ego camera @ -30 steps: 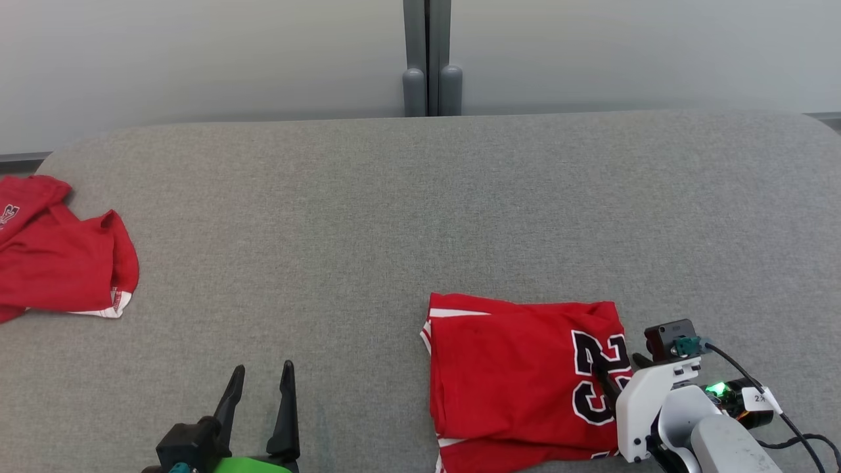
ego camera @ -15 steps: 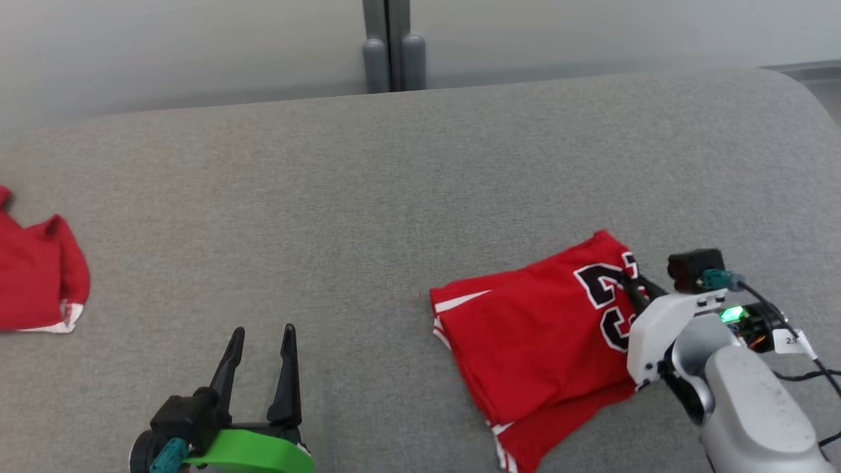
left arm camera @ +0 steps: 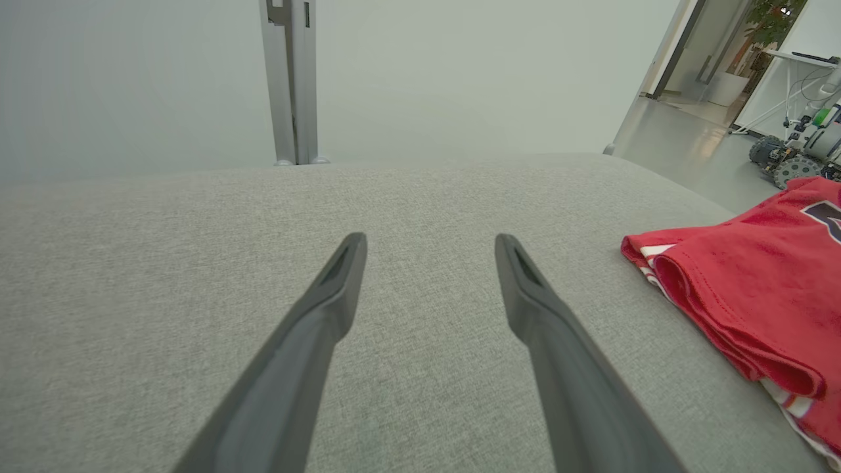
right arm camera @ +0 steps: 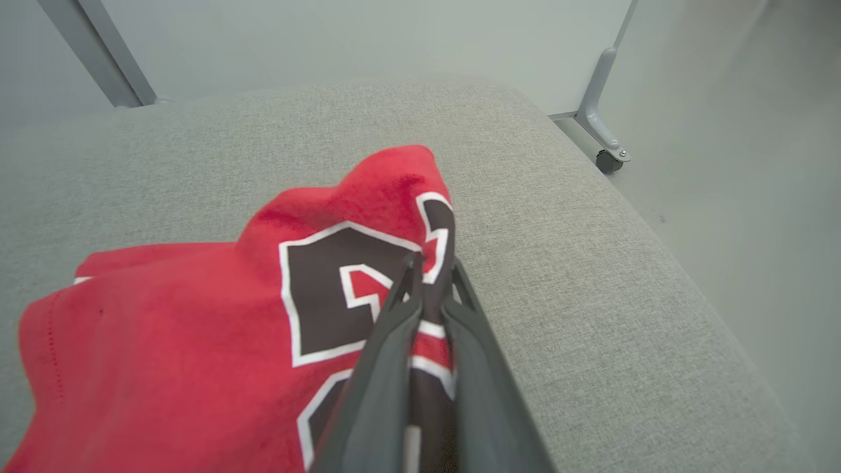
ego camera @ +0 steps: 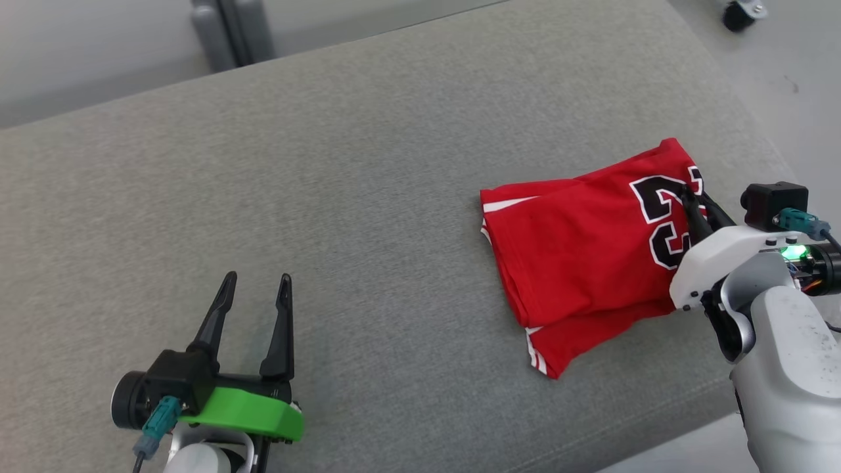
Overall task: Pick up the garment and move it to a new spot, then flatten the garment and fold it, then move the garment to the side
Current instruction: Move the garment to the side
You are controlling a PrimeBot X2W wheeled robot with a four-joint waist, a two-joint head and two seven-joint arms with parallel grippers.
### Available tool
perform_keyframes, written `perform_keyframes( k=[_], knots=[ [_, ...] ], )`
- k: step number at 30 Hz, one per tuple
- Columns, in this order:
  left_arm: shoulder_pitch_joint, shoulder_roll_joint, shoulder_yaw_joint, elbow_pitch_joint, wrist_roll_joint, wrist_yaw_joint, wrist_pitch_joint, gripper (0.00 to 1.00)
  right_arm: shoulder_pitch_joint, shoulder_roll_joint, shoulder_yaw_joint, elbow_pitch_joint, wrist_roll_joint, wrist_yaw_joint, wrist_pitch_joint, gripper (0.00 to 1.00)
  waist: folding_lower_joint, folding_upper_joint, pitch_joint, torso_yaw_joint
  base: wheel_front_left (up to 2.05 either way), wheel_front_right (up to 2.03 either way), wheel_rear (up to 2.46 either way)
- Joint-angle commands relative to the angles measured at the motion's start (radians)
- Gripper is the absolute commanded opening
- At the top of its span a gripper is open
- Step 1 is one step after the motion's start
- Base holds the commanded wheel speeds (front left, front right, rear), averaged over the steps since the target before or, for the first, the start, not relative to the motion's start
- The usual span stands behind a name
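A folded red garment point(ego camera: 581, 249) with a black and white number lies on the grey padded table point(ego camera: 368, 164), near its right end. My right gripper point(ego camera: 691, 197) is shut on the garment's right edge, over the number. The right wrist view shows the fingers point(right arm camera: 394, 328) pinching the cloth point(right arm camera: 197, 328), which bunches up ahead of them. My left gripper point(ego camera: 256, 286) hovers at the lower left, open and holding nothing. In the left wrist view its fingers point(left arm camera: 335, 289) point across bare table, and the garment point(left arm camera: 742, 289) lies off to the right.
The table's right end point(ego camera: 755, 125) curves down to the floor just beyond the garment. A grey post point(ego camera: 230, 29) stands behind the table against the wall. A caster wheel point(ego camera: 739, 13) sits on the floor at the upper right.
The head camera has swung right, so the second red garment at the far left has left the view. My right gripper has dragged the folded garment right and turned it at an angle.
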Motion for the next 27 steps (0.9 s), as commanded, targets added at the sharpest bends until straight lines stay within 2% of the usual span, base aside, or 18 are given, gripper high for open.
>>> perform_keyframes(
  k=[1, 4, 8, 17, 23, 27],
  knots=[
    [-0.022, 0.014, -0.003, 0.002, 0.004, -0.003, 0.0, 1.0, -0.021, 0.007, -0.002, 0.006, 0.0, -0.002, -0.013, 0.0, -0.0001, -0.0001, 0.114, -0.159, 0.0, 0.0, 0.0],
    [-0.039, 0.026, -0.018, 0.006, 0.006, -0.004, 0.005, 1.0, -0.043, 0.026, 0.01, 0.035, -0.001, -0.002, -0.041, 0.0, -0.0001, -0.0001, 0.135, -0.202, 0.0, 0.0, 0.0],
    [-0.053, 0.037, -0.035, 0.007, 0.006, -0.006, 0.015, 1.0, -0.085, 0.038, 0.032, 0.069, -0.002, -0.002, -0.067, 0.0, -0.0001, -0.0001, 0.148, -0.216, 0.0, 0.0, 0.0],
    [-0.071, 0.052, -0.037, -0.006, -0.002, 0.003, 0.019, 1.0, -0.257, 0.031, 0.1, 0.14, 0.005, -0.002, -0.084, 0.0, -0.0001, -0.0001, 0.179, -0.16, 0.0, 0.0, 0.0],
    [-0.084, 0.06, -0.036, -0.024, -0.006, 0.007, 0.019, 1.0, -0.39, -0.038, 0.078, 0.214, 0.029, -0.002, -0.086, 0.0, -0.0001, -0.0001, 0.202, -0.095, 0.0, 0.0, 0.0],
    [-0.094, 0.064, -0.036, -0.039, -0.008, 0.014, 0.015, 1.0, -0.454, -0.11, 0.025, 0.278, 0.026, -0.002, -0.102, 0.0, -0.0001, -0.0001, 0.217, -0.054, 0.0, 0.0, 0.0]
  ],
)
